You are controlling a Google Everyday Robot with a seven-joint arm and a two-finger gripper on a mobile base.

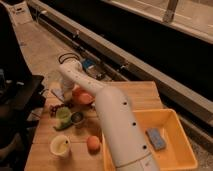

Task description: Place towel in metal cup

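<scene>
The towel [57, 93] is a pale square cloth lying flat at the table's far left edge. The metal cup [77, 118] is small and dark and stands upright in front of the orange bowl [83, 96], right of the green cup [63, 114]. My white arm [117, 125] rises from the bottom and bends at the back. My gripper [68, 88] hangs at the arm's far end, between the towel and the orange bowl, behind the metal cup. The arm hides much of it.
A yellow tray [187, 160] at the right holds a blue sponge [156, 138]. A cream mug [60, 146] and an orange fruit [92, 143] stand at the front. Dark red fruit [55, 107] lies left of the green cup. A dark chair stands at the left.
</scene>
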